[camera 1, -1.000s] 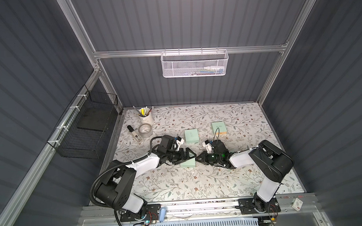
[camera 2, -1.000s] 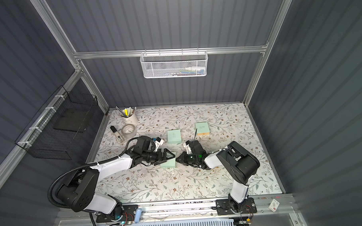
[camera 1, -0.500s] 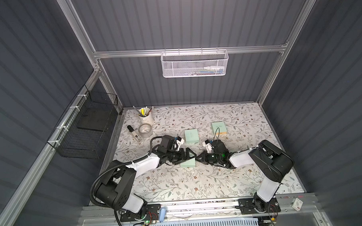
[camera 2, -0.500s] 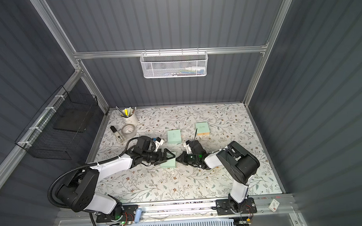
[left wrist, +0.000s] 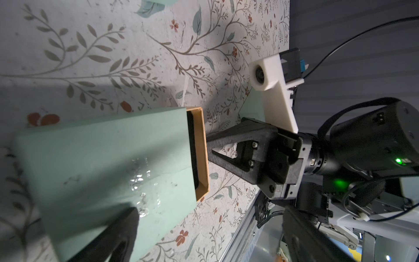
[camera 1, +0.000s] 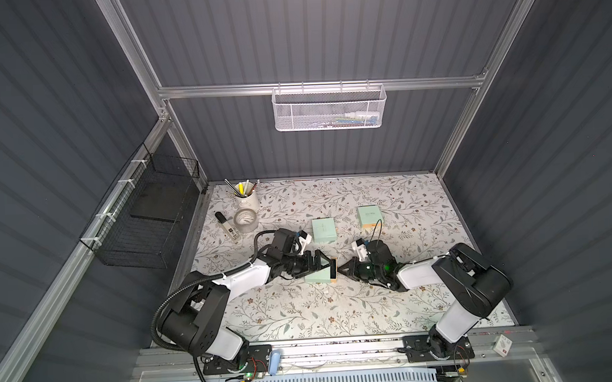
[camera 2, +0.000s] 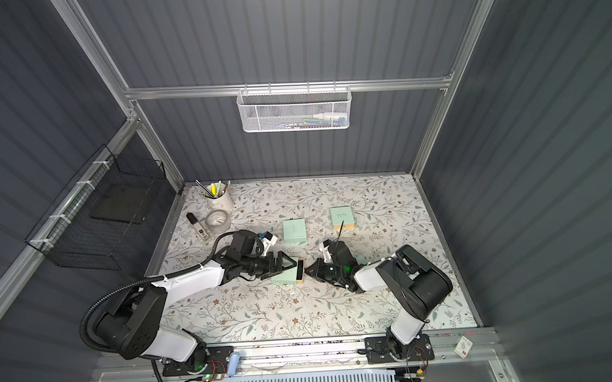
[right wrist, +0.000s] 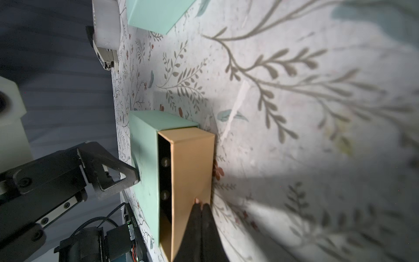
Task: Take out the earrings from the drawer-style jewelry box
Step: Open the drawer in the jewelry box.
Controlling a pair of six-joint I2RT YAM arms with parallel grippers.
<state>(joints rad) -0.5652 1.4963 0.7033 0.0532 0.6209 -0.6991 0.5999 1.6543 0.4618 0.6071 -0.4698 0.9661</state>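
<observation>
Right wrist view: the right gripper, pinched shut at the tan drawer front, should pull straight back slowly while the left gripper, spread wide, steadies the green sleeve with one finger. Just beyond the right gripper's tip, two pale earrings sit inside the barely opened drawer.

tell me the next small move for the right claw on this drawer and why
Probably pull the right claw straight back from the sleeve, sliding the drawer farther out. That claw is shut at the drawer's front, the drawer is only slightly out, and the earrings sit in its narrow exposed strip. The open left claw touches the sleeve.
</observation>
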